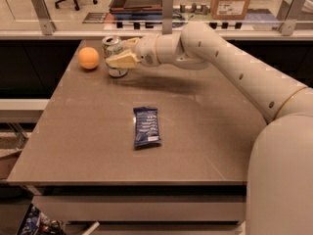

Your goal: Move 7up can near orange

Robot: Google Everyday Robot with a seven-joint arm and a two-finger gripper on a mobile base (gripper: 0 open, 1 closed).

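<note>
The 7up can [112, 46], white and green with a silver top, stands upright on the brown table [195, 131] at its far left. The orange [88, 58] rests on the table just left of the can, with a small gap between them. My gripper [116, 53] reaches in from the right at the end of the white arm [220, 58]. Its cream fingers [122, 60] sit on either side of the can and are opening. The near finger hides the can's lower front.
A flat dark blue snack packet [146, 126] lies near the table's middle. A glass rail with metal posts [167, 6] runs behind the far edge. My white body [283, 180] fills the right foreground. The table's left edge drops off beside the orange.
</note>
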